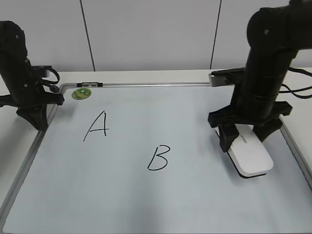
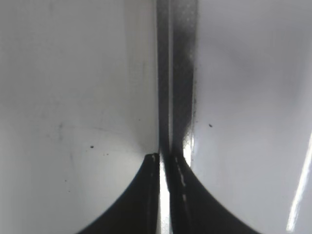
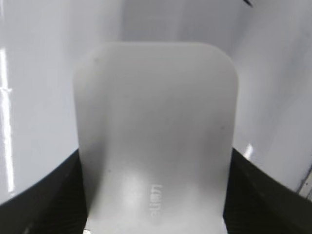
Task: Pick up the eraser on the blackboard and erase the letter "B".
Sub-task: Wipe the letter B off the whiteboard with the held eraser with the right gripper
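Observation:
The white eraser (image 1: 251,153) lies on the blackboard (image 1: 146,200) at the right, dark underside down. My right gripper (image 1: 243,139) straddles its far end, a finger pressed against each long side; in the right wrist view the eraser (image 3: 156,97) fills the space between the jaws (image 3: 153,161). The letter "B" (image 1: 158,158) is whole, in the board's middle, left of the eraser. My left gripper (image 1: 36,119) is shut and empty at the board's far left edge; its tips (image 2: 165,158) hang over the grey frame (image 2: 175,73).
A black "A" (image 1: 96,126) is written left of the "B". A small round green magnet (image 1: 81,93) sits at the board's far left corner. The board's grey frame (image 1: 146,85) runs along the back, with white table and wall beyond.

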Robot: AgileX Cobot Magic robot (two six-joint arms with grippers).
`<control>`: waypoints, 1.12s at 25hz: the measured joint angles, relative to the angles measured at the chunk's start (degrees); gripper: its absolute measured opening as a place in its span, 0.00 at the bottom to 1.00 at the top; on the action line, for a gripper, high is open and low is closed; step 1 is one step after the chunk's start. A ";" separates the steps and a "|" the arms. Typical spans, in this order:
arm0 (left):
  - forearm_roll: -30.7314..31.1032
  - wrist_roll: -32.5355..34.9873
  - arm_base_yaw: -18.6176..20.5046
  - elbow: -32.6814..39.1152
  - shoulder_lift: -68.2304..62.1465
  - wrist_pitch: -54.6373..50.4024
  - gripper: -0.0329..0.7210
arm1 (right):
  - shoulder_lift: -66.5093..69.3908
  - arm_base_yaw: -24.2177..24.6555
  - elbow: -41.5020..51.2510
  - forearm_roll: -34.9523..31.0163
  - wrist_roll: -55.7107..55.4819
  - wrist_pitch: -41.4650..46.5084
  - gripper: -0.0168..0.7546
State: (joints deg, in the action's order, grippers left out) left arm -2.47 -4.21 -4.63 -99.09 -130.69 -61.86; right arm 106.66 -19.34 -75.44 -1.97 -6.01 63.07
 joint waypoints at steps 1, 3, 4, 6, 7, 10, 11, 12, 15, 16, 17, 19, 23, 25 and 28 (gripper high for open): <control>0.00 0.00 0.00 0.00 0.00 0.00 0.07 | 0.56 -0.51 -0.90 0.00 0.00 0.48 0.70; 0.00 0.00 0.00 0.00 0.00 0.00 0.07 | 2.91 -1.85 -4.69 0.00 0.00 2.45 0.70; 0.00 0.00 0.00 0.00 0.00 0.00 0.07 | 4.18 -2.54 -6.68 0.00 0.00 3.25 0.70; 0.00 0.00 0.00 0.00 0.00 0.00 0.07 | 6.88 -3.91 -10.70 0.00 0.00 4.99 0.70; 0.00 0.00 0.00 0.00 0.00 0.00 0.07 | 8.00 -4.37 -12.37 0.00 0.00 5.39 0.70; 0.00 0.00 0.00 0.00 0.00 0.00 0.07 | 12.11 -6.46 -18.00 0.56 0.00 5.84 0.70; -0.10 0.00 0.00 0.00 0.00 0.00 0.07 | 13.37 -6.92 -19.69 0.99 0.00 5.89 0.70; -0.10 0.00 0.00 0.00 0.00 0.00 0.07 | 14.36 -7.46 -20.97 1.28 0.00 5.98 0.70; -0.10 0.00 0.00 0.00 0.00 0.00 0.07 | 17.30 -9.07 -24.44 1.97 0.00 5.98 0.70; -0.10 0.00 0.00 0.00 0.00 0.00 0.07 | 17.96 -9.43 -25.18 1.97 0.00 6.02 0.70; -0.10 0.00 0.00 0.00 0.00 0.00 0.07 | 18.72 -9.72 -25.89 1.97 0.00 6.02 0.70; -0.10 0.00 0.00 -0.04 0.00 0.00 0.07 | 19.80 -10.08 -26.45 1.97 0.00 6.02 0.70; -0.10 0.00 0.00 -0.04 0.00 0.00 0.07 | 21.08 -10.21 -26.68 1.97 0.00 6.24 0.70; -0.10 0.00 0.00 -0.04 0.00 0.00 0.07 | 21.33 -10.54 -26.68 1.97 0.00 6.24 0.70; -0.10 0.00 0.00 -0.04 0.00 -0.02 0.07 | 21.69 -10.89 -26.68 1.97 -0.11 6.24 0.70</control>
State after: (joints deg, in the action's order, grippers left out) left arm -2.57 -4.21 -4.63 -99.13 -130.69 -61.88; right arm 128.35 -30.23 -102.12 0.00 -6.11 69.31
